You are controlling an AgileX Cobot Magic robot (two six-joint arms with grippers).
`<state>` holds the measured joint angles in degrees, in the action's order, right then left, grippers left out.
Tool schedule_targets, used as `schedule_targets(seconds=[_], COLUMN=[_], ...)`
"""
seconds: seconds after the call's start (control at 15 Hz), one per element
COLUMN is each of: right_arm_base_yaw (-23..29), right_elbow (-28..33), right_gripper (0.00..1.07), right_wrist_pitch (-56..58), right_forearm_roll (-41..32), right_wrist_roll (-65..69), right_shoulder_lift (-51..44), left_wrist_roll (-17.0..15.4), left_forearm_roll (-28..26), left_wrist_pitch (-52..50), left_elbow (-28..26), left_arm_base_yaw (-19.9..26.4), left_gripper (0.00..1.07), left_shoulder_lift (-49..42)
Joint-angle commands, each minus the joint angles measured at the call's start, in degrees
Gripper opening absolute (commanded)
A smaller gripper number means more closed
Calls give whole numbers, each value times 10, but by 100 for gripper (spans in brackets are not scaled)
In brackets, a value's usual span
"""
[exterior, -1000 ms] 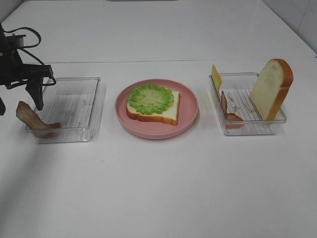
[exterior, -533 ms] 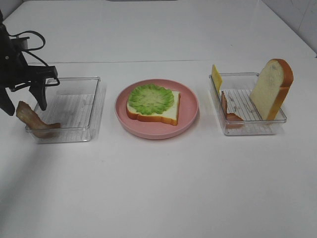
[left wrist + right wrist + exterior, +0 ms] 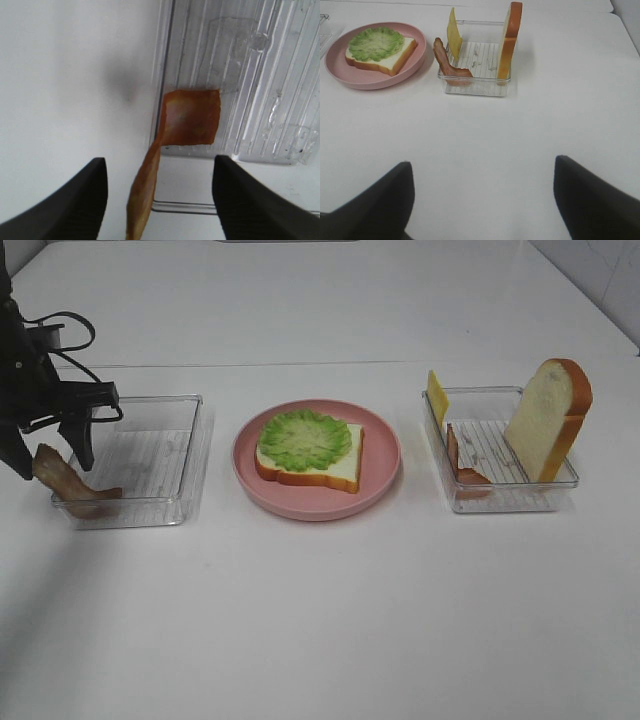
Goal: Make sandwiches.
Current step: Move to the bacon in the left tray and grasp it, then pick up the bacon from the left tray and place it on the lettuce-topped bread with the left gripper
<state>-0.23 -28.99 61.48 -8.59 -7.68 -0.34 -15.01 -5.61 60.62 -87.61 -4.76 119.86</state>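
White bench (image 3: 320,620) carries three stations across the middle of the high view. At centre left, a clear tray (image 3: 192,440) holds one bacon strip (image 3: 62,480), which drapes over the tray's left wall: one end lies flat on the ribbed floor and the other rises outside the rim. The left claw (image 3: 50,452) hangs over that raised end with its jaws spread wide, one finger on each side of the strip. In the left wrist view the strip (image 3: 190,117) runs down between the fingers (image 3: 85,200) with clear space on both sides, so nothing is gripped.

At the centre sits a pink plate (image 3: 380,455) with a bread slice (image 3: 340,475) lying flat, topped by a lettuce leaf (image 3: 305,440). At centre right, a second clear tray (image 3: 500,504) holds a second bread slice (image 3: 548,420) leaning upright, a cheese slice (image 3: 437,395) standing at its far left corner, and another bacon strip (image 3: 465,465) against its left wall.

The right claw (image 3: 485,200), seen only from its own wrist camera, is wide open and empty above bare bench.
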Motion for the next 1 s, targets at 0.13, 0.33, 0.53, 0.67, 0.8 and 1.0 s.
schedule_targets(seconds=[0.13,0.33,0.53,0.67,0.8,1.0], right_arm_base_yaw=[-5,-5,-5,-5,-5,-5], right_elbow=[0,0,0,0,0,0], right_gripper=[74,74,74,74,74,74], right_wrist_pitch=[-4,-4,-4,-4,-4,-4], right_forearm_roll=[0,0,0,0,0,0], right_wrist_roll=[-4,-4,-4,-4,-4,-4], right_shoulder_lift=[-7,-7,-7,-7,-7,-7], left_wrist_roll=[2,2,2,2,8,33], left_forearm_roll=[-6,-12,-23,-23,-28,-56], left_wrist_pitch=[-13,-16,-23,-23,-23,-25], left_elbow=[2,2,2,2,2,2], left_arm_base_yaw=[-2,-2,-2,-2,-2,-2], left_gripper=[40,22,1,0,0,0], left_shoulder_lift=[1,1,1,1,1,-9])
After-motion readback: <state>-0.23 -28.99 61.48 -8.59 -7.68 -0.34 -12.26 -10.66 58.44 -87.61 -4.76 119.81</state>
